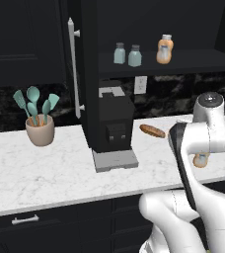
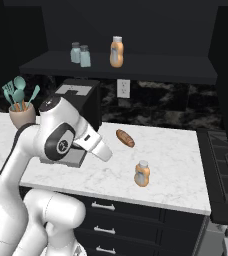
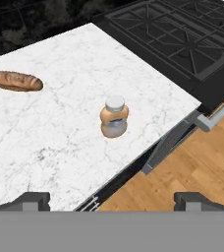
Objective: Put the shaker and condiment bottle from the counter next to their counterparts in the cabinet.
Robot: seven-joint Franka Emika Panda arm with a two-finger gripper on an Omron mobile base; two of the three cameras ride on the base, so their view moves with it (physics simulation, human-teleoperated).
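One condiment bottle (image 3: 114, 116) upright near the counter (image 3: 50, 142) front edge — end effector (image 3: 112, 199) wide, above, apart.

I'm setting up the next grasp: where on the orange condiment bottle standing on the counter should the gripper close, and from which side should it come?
Probably on the condiment bottle body, just under its pale cap, coming from above and the counter's front edge. It stands upright and alone; the bread loaf lies well apart. The open gripper is not yet around it.
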